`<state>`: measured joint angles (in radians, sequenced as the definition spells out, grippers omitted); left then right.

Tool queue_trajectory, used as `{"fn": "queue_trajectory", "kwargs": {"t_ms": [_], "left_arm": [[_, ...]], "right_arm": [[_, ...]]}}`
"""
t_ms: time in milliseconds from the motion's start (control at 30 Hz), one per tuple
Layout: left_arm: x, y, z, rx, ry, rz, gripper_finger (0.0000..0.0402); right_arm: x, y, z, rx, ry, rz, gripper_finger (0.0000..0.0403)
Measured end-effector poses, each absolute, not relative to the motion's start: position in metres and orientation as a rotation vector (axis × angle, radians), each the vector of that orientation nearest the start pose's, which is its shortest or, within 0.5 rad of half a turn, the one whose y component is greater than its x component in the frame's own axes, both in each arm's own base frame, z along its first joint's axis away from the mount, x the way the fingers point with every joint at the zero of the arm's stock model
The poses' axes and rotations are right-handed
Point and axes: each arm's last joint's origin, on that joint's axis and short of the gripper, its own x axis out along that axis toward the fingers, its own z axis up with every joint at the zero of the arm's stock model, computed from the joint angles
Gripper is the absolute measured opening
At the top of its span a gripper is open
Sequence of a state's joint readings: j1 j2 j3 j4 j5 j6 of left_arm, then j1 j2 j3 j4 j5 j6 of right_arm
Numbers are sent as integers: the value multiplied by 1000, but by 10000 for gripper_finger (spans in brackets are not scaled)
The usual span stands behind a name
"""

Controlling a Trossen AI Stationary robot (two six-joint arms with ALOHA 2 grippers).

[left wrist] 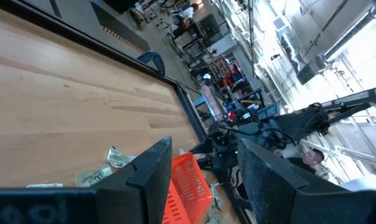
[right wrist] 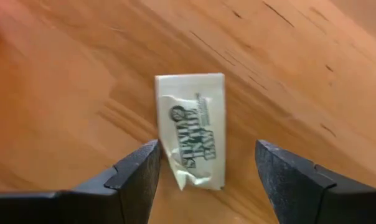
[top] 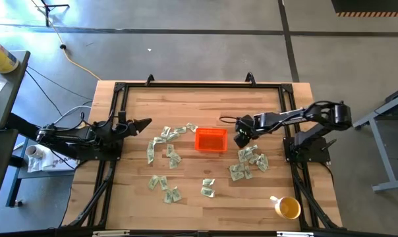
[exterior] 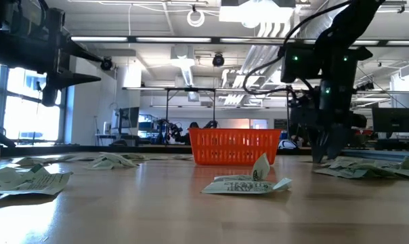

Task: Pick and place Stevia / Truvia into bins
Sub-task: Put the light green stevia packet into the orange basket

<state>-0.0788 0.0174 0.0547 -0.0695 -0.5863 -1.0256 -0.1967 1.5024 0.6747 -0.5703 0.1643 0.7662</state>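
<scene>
Lone packet [right wrist: 193,129] flat on wood, between fingers of right gripper [right wrist: 206,180], spread wide, not touching it. Same gripper [top: 242,139] low, just beside orange bin [top: 211,140], on side toward yellow cup [top: 288,208]. Packet cluster [top: 249,162] near that gripper, toward cup. More packets [top: 166,148] scattered on bin's opposite side and before it [exterior: 245,183]. Bin [exterior: 235,146] upright on table [top: 186,105]. Left gripper [top: 141,125] well apart from bin, raised, fingers [left wrist: 152,177] parted, holding nothing.
</scene>
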Motion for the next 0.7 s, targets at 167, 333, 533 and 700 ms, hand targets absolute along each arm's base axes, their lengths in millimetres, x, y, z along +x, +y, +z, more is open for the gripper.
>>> {"fn": "queue_trajectory", "kwargs": {"t_ms": [167,333,533,700], "left_arm": [[91,9,174,-992,-232,477,216],[91,9,174,-993,-233,477,216],[91,9,174,-993,-237,484,216],[91,9,174,-996,-239,486,216]], "right_arm": [[224,-55,129,575,1261,-771,252],[219,-67,128,626,1280,-755,252],[214,-83,127,742,1263,-807,252],[212,-85,127,726,1261,-841,252]]}}
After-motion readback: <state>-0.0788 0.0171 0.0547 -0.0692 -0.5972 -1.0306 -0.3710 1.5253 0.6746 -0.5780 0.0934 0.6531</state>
